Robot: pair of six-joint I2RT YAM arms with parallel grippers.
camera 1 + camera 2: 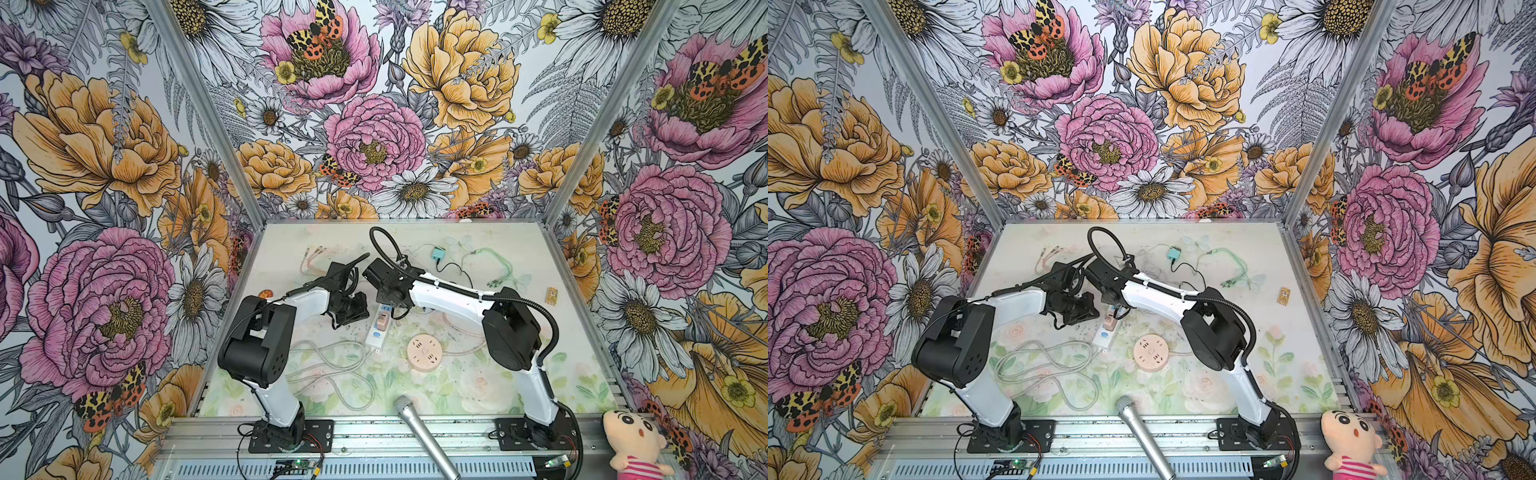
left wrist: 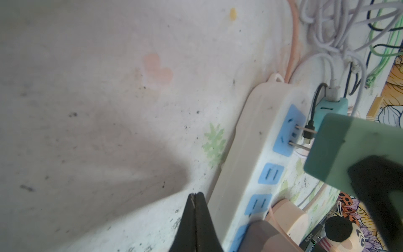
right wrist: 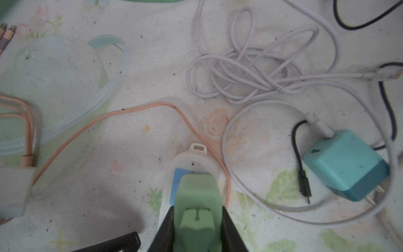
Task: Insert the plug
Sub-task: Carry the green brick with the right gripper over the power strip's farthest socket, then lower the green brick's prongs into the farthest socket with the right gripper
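Cluttered desk (image 2: 87, 109): right gripper (image 3: 197, 216) pinches green plug (image 2: 349, 148), prongs (image 2: 305, 129) just short of power strip (image 2: 250, 139); left gripper (image 2: 195, 200), pressed together and empty, sits beside it. Unheld strip may slide, bending prongs.

The table (image 1: 478, 386) is bare lower right in both top views. A looped cable (image 1: 324, 343) lies lower left; the power strip (image 1: 374, 338) and round socket (image 1: 424, 352) block the middle.

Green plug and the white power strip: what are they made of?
Green plug: looks like matte moulded plastic, smooth with rounded edges; its prongs seem bare metal, thin and grey. Power strip: probably hard white plastic, dull and speckled with dirt, blue socket faces.
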